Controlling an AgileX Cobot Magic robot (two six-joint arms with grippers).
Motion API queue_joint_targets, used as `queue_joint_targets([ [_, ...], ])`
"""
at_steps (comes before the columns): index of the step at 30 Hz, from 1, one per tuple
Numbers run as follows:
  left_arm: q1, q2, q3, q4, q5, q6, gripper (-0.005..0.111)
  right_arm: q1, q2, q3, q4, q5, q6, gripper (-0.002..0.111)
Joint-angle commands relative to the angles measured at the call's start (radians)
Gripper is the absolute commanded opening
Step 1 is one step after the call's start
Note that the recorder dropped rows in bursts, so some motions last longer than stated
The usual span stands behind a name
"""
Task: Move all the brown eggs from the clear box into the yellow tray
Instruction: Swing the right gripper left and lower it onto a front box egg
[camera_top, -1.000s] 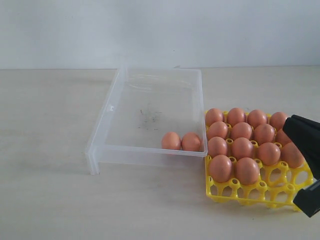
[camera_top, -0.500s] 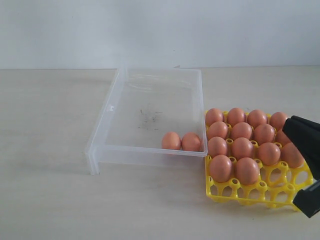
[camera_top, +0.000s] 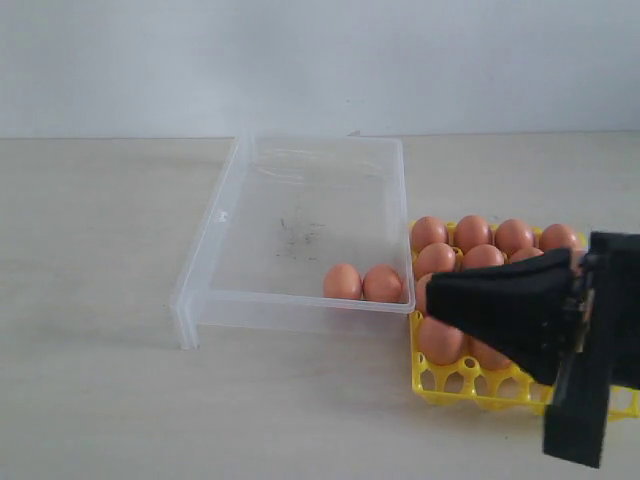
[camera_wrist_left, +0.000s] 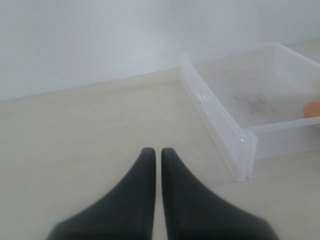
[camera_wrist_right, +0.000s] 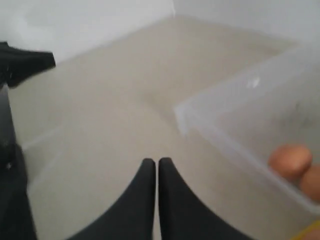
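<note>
Two brown eggs (camera_top: 343, 282) (camera_top: 382, 284) lie side by side in the clear box (camera_top: 290, 305), at its near right corner. Several more brown eggs (camera_top: 472, 232) fill cells of the yellow tray (camera_top: 450, 381) just right of the box. My right gripper (camera_top: 433, 297) is shut and empty, hovering over the tray's front half with its tip near the box's corner, hiding part of the tray. In the right wrist view the gripper (camera_wrist_right: 156, 161) points past the box wall (camera_wrist_right: 225, 142), with the two eggs (camera_wrist_right: 290, 161) beside it. My left gripper (camera_wrist_left: 155, 150) is shut and empty over bare table beside the box (camera_wrist_left: 227, 135).
The pale tabletop (camera_top: 100, 250) runs to a white wall behind. The box floor carries dark specks (camera_top: 298, 236). A dark part of the other arm (camera_wrist_right: 25, 62) shows at the edge of the right wrist view.
In the last half second my right gripper has swung left from the frame's right edge across the tray toward the box's near corner. Eggs, box and tray have not moved.
</note>
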Motion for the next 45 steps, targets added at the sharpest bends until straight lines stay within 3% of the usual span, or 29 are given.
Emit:
queue_joint_targets([
  [1,-0.006,-0.003,0.004,0.002,-0.002,0.000,0.004,0.127,0.180,-0.133,-0.301,0.229,0.490,0.000],
  [4,-0.006,-0.003,0.004,0.002,-0.002,0.000,0.004,0.241,0.314,-0.248,-0.301,0.285,0.228,0.000],
  [5,-0.006,-0.003,0.004,0.002,-0.002,0.000,0.004,0.289,0.370,-0.322,-0.301,0.362,0.312,0.000],
  [8,-0.006,-0.003,0.004,0.002,-0.002,0.000,0.004,0.302,0.503,-0.478,-0.301,0.457,0.554,0.001],
  [12,-0.006,-0.003,0.004,0.002,-0.002,0.000,0.004,0.302,0.725,-0.699,-0.301,0.547,0.651,0.030],
  [17,-0.006,-0.003,0.004,0.002,-0.002,0.000,0.004,0.302,0.836,-0.736,-0.301,0.714,0.673,0.031],
  [19,-0.006,-0.003,0.004,0.002,-0.002,0.000,0.004,0.304,0.822,-0.736,-0.301,0.765,0.482,0.021],
  [21,-0.006,-0.003,0.004,0.002,-0.002,0.000,0.004,0.308,0.789,-0.736,-0.301,0.754,0.240,0.000],
  [25,-0.006,-0.003,0.004,0.002,-0.002,0.000,0.004,0.372,0.718,-0.738,-0.301,0.843,-0.272,0.000],
  [31,-0.006,-0.003,0.004,0.002,-0.002,0.000,0.004,0.559,0.722,-0.752,-0.301,1.559,-0.863,0.000],
  [33,-0.006,-0.003,0.004,0.002,-0.002,0.000,0.004,0.571,0.741,-0.784,-0.301,1.654,-0.839,0.000],
  [34,-0.006,-0.003,0.004,0.002,-0.002,0.000,0.004,0.573,0.750,-0.822,-0.224,1.687,-0.773,0.000],
  [36,-0.006,-0.003,0.004,0.002,-0.002,0.000,0.004,0.560,0.757,-0.932,0.112,1.690,-0.724,0.000],
  [40,-0.006,-0.003,0.004,0.002,-0.002,0.000,0.004,0.395,0.787,-1.167,1.184,1.687,-1.150,0.000],
  [42,-0.006,-0.003,0.004,0.002,-0.002,0.000,0.004,0.323,0.817,-1.229,1.568,1.731,-1.317,0.000],
  [45,-0.006,-0.003,0.004,0.002,-0.002,0.000,0.004,0.248,0.876,-1.284,1.844,1.802,-1.431,0.000],
])
